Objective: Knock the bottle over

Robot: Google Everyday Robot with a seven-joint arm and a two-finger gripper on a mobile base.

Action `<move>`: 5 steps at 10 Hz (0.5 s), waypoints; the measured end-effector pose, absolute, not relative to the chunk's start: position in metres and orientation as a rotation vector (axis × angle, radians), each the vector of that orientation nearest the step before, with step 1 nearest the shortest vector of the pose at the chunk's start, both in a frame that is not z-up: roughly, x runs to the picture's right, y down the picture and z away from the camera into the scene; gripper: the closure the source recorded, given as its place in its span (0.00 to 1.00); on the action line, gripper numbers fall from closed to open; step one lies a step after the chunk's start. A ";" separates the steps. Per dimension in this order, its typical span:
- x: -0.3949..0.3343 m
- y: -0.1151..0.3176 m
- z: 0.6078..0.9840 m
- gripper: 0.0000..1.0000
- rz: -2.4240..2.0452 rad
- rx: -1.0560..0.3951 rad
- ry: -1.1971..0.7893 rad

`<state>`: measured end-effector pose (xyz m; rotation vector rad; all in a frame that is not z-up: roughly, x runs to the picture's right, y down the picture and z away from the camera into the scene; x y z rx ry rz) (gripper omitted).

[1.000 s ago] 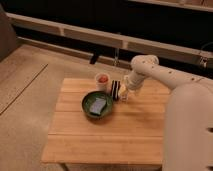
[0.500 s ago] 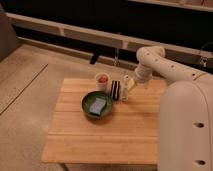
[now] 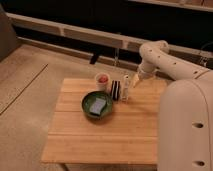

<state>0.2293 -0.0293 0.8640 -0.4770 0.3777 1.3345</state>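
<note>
Listing the camera view, the only view, item by item:

- Surface [image 3: 112, 142]: pale wooden slatted top that carries every item below.
- Bottle [image 3: 126, 87]: slim, whitish, light cap. It stands upright toward the 1 o'clock part of the surface, just beside the black striped object on that object's 3 o'clock side. It is not toppled.
- Black striped object [image 3: 116, 90]: upright, between the bottle and the white cup.
- White cup [image 3: 102, 81]: red contents, at 9 o'clock of the striped object and toward the far edge.
- Green bowl [image 3: 87, 111]: near the centre of the surface, at 7 o'clock of the cup, holding a bluish sponge [image 3: 98, 105].
- Gripper [image 3: 135, 80]: hangs at about 2 o'clock of the bottle, level with the cap and close beside it. Contact cannot be confirmed, and whether it is wide or narrow cannot be told.
- Arm [image 3: 156, 54]: white, arching in from the robot body [image 3: 187, 125] at 3 o'clock.
- Change noted: a second ago the gripper sat lower and nearer the striped object. It has since drawn up and out toward 3 o'clock, and the elbow has swung the same way. The bottle, cup, striped object and bowl have kept their places.
- Meaning for the task: no knock has landed and the job remains undone. The pull-back reads as room made for a sideways push toward 9 o'clock.
- Risk, as a judgement: the striped object stands on the bottle's far side and may prop it or fall with it.
</note>
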 end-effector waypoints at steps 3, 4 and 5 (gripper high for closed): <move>0.225 -0.030 0.875 0.35 1.353 -0.445 0.339; 0.225 -0.031 0.879 0.35 1.344 -0.429 0.329; 0.224 -0.036 0.884 0.35 1.318 -0.400 0.306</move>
